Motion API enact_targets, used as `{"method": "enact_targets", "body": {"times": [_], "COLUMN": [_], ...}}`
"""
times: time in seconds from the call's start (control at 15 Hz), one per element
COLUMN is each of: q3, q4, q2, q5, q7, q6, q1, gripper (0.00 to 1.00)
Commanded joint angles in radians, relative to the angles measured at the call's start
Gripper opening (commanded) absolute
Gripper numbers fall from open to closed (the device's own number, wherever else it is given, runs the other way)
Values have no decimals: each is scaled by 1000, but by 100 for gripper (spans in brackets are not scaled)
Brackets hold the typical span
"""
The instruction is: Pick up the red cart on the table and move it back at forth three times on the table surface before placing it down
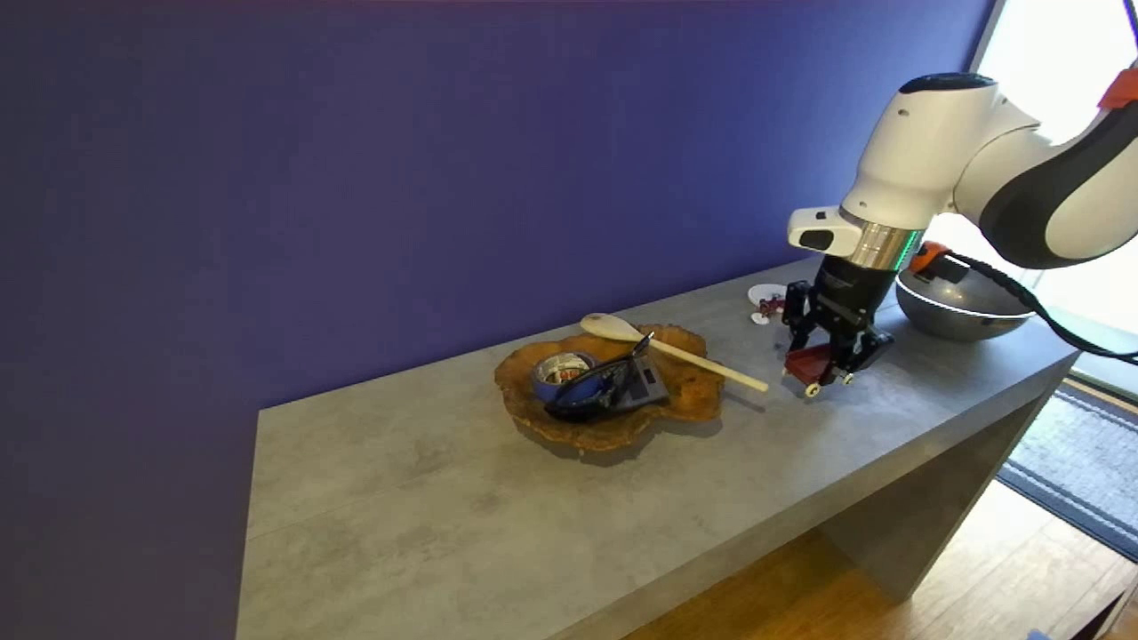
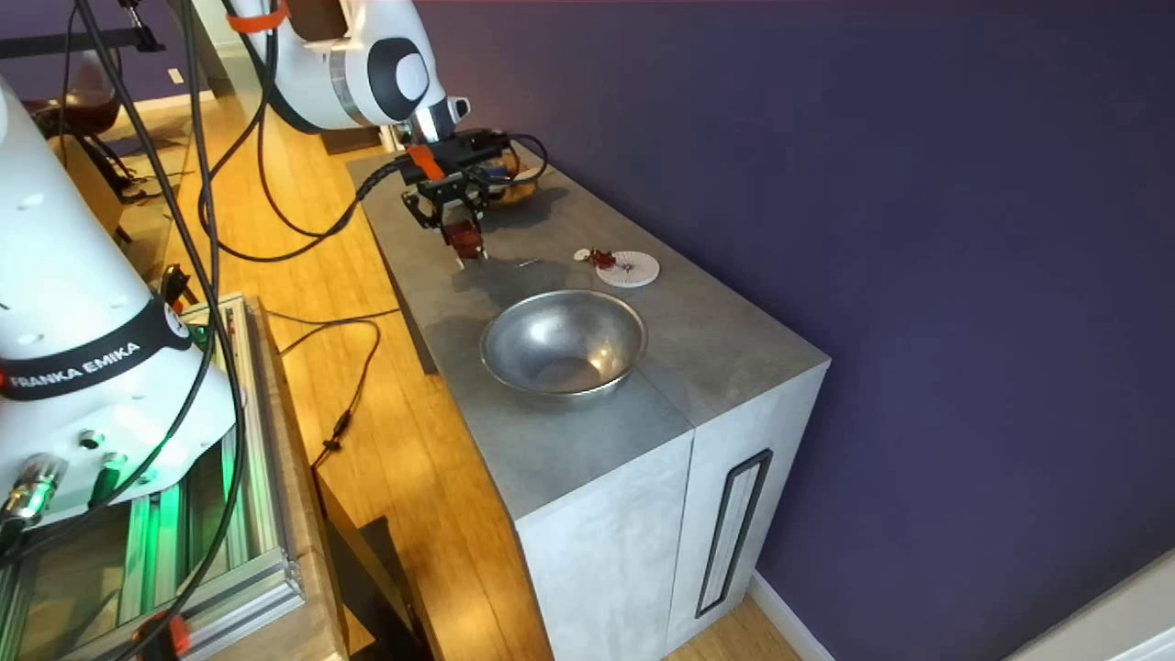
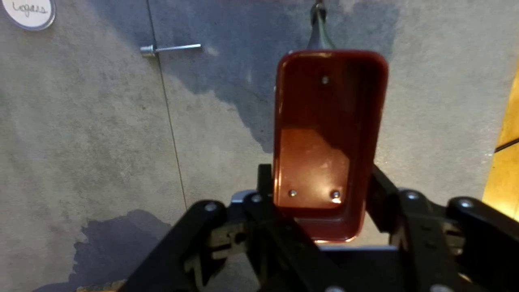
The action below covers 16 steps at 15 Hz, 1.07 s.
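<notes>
Red cart (image 1: 807, 363), pinched between the jaws of the gripper (image 3: 321, 182) over the grey table (image 1: 427, 507)! Wooden tray (image 1: 605, 435) at its nine o'clock in an exterior view.

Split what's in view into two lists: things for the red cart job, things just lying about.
For the job:
red cart
end effector, closed on it
table

Lying about:
metal bowl
wooden tray
wooden spoon
blue tape roll
dark stuff on the tray, unclear
white disc
smaller white disc
small red piece
small metal rod
</notes>
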<state>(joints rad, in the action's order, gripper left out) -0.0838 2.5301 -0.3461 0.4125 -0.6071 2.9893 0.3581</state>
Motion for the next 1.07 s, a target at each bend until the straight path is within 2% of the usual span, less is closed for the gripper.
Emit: {"method": "enact_targets", "body": {"times": [0.0, 0.07, 0.13, 0.2, 0.47, 0.53, 0.6, 0.67, 0.8, 0.87, 1.0], "q3": [59, 62, 39, 40, 40, 40, 33, -18, -32, -5, 6], "q4": [-19, -22, -7, -8, -8, -8, -27, -44, -59, -60, -70], "q2": [-9, -16, -6, -9, -10, -10, -30, -48, -62, -67, -78], "q5": [33, 26, 3, 2, 2, 2, -8, 33, 35, -4, 9], "q7": [52, 48, 16, 17, 17, 17, 15, 41, 46, 22, 31], "q6": [-6, -5, 0, 0, 0, 0, -17, -30, -46, -41, -29], "q1": [67, 74, 46, 49, 48, 48, 45, -9, -18, 20, 34], "gripper": [31, 31, 31, 56, 56, 31, 31, 31, 31, 31, 31]}}
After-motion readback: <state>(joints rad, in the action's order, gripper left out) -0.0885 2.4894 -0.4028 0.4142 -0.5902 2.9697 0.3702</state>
